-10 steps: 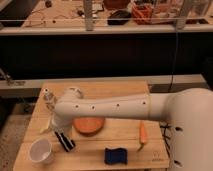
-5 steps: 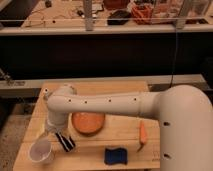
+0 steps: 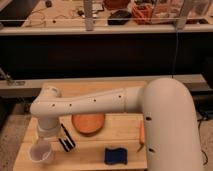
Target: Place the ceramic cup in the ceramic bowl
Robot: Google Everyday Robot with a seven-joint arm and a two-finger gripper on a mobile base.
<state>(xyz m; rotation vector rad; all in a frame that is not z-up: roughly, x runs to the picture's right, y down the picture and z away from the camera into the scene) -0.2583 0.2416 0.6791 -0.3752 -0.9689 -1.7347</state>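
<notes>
A pale wooden table (image 3: 125,132) fills the near part of the scene, and beyond its far edge runs a dark wall below a long, cluttered workbench (image 3: 107,20). The table holds one small white round ceramic cup (image 3: 41,151), one shallow orange-terracotta ceramic bowl (image 3: 88,123), one thin orange carrot-like stick (image 3: 142,135) and one folded blue cloth (image 3: 115,155). The single white robot arm (image 3: 100,102) reaches from the right across to the left, and its gripper (image 3: 47,145) hangs at the near-left corner, right over the cup; whether the jaws grip the cup I cannot tell. The cup sits close to the table's near and left edges, to the near-left of the bowl and apart from it. Bare wood lies between bowl and cloth.
</notes>
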